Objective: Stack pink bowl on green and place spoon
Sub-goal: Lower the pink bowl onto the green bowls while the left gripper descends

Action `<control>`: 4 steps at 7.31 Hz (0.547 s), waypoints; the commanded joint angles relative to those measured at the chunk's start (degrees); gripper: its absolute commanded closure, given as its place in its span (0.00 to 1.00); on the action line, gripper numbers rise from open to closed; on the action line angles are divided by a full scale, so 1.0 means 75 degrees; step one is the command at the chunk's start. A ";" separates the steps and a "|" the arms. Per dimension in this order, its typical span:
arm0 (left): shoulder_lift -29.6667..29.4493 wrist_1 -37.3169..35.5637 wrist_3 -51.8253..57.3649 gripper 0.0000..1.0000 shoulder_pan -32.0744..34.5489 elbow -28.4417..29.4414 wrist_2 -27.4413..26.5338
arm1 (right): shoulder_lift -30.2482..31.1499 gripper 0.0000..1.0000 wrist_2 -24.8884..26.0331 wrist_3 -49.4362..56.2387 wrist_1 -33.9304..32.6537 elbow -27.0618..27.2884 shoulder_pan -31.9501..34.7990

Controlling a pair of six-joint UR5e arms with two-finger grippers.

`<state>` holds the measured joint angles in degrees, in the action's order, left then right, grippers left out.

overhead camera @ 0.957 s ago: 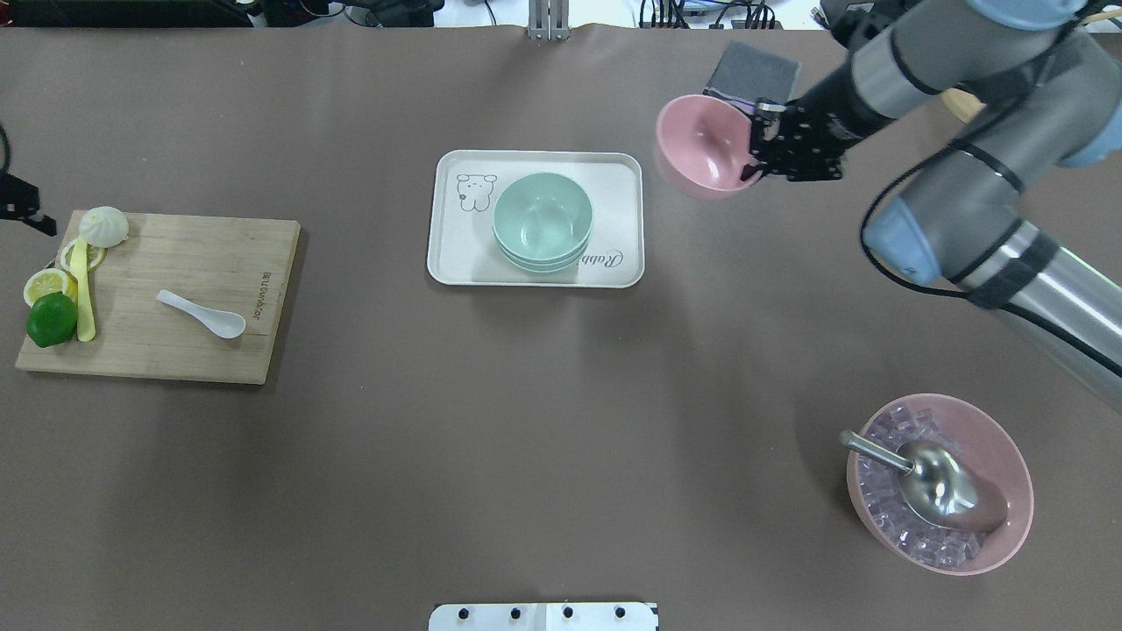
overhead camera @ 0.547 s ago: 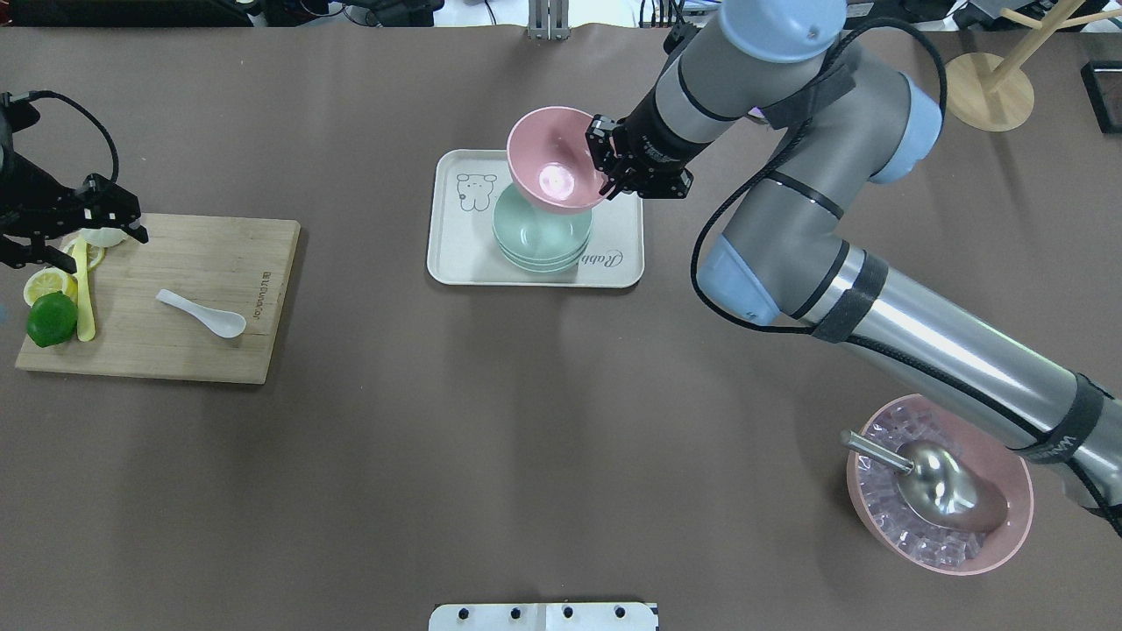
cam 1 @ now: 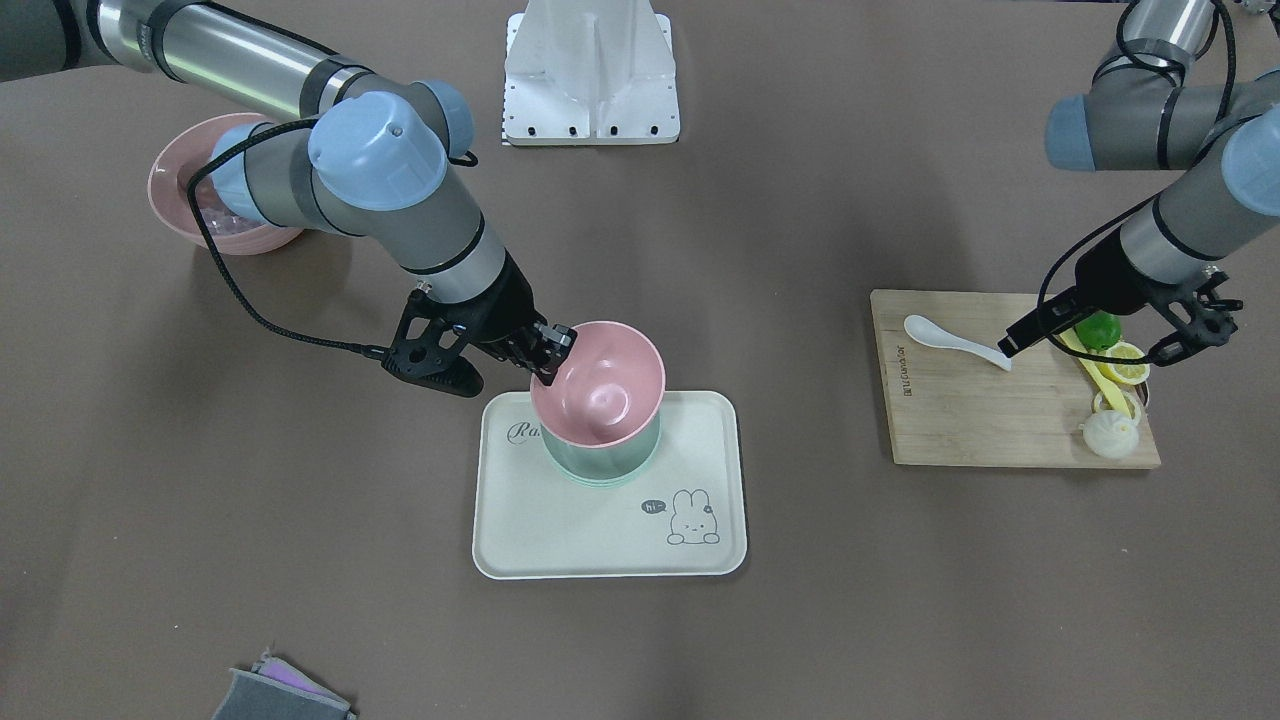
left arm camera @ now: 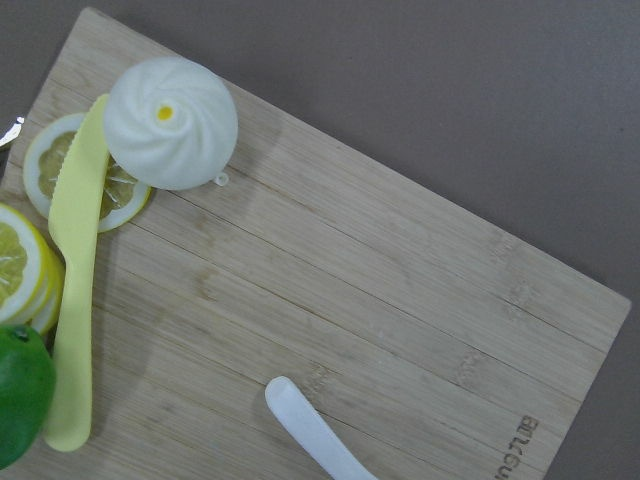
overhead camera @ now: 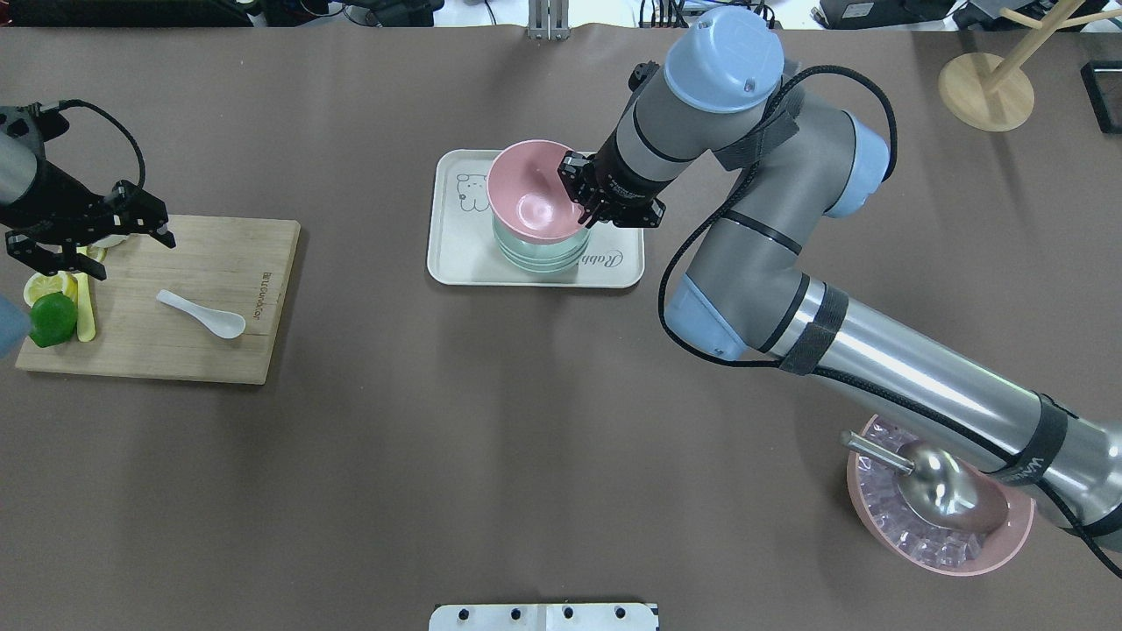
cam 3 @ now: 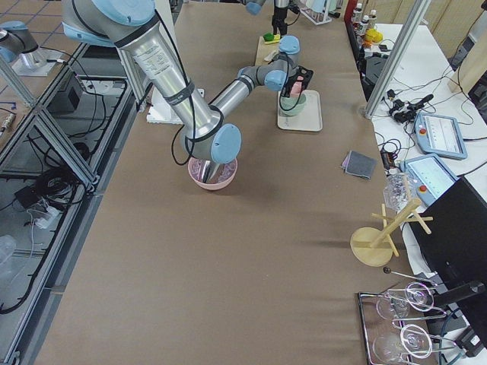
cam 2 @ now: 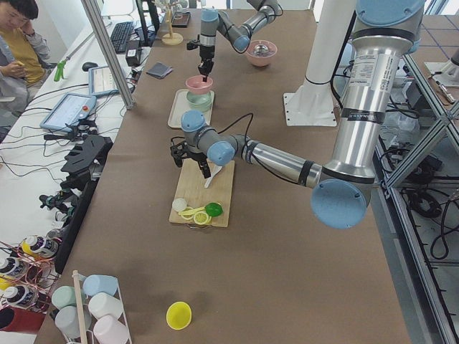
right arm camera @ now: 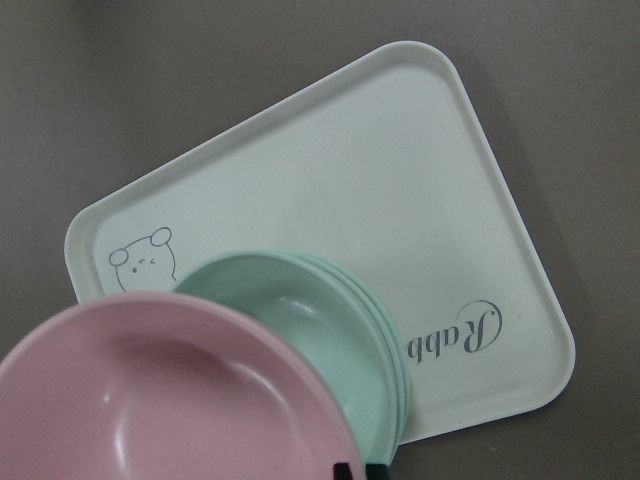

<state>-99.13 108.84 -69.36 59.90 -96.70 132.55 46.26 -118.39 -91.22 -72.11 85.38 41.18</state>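
Note:
My right gripper (overhead camera: 583, 197) is shut on the rim of the pink bowl (overhead camera: 530, 193) and holds it tilted right over the stacked green bowls (overhead camera: 539, 252) on the white tray (overhead camera: 451, 258). I cannot tell whether the bowls touch. The front view shows the right gripper (cam 1: 545, 355), the pink bowl (cam 1: 600, 385) and the green bowls (cam 1: 600, 462). The white spoon (overhead camera: 202, 314) lies on the wooden cutting board (overhead camera: 175, 355). My left gripper (overhead camera: 92, 244) is open and empty above the board's left end, apart from the spoon (cam 1: 955, 342).
A lime (overhead camera: 51, 320), lemon slices (left arm camera: 20, 260), a yellow knife (left arm camera: 75, 300) and a white bun (left arm camera: 172, 122) lie at the board's left end. A pink bowl of ice with a metal scoop (overhead camera: 938, 499) stands front right. A wooden stand (overhead camera: 982, 88) is back right.
My right arm has carried the pink bowl left, from beside the tray to over the green bowls, and lowered it. My left arm has come in over the cutting board.

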 commanded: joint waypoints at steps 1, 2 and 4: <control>-0.0141 0.0019 -0.0325 0.02 -0.0076 0.0155 -0.0025 | 0.0008 1.00 0.0012 -0.0001 0.0017 -0.0005 -0.0053; -0.0165 0.0031 -0.0848 0.02 -0.0146 0.0214 -0.0222 | 0.0008 1.00 0.0012 -0.0001 0.0029 -0.0005 -0.0053; -0.0212 0.0042 -0.2206 0.02 -0.0871 0.0180 -0.0972 | 0.0008 1.00 0.0023 -0.0001 0.0029 -0.0005 -0.0065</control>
<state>-100.52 109.08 -79.73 56.24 -95.21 128.18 46.32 -118.28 -91.23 -71.91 85.34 40.74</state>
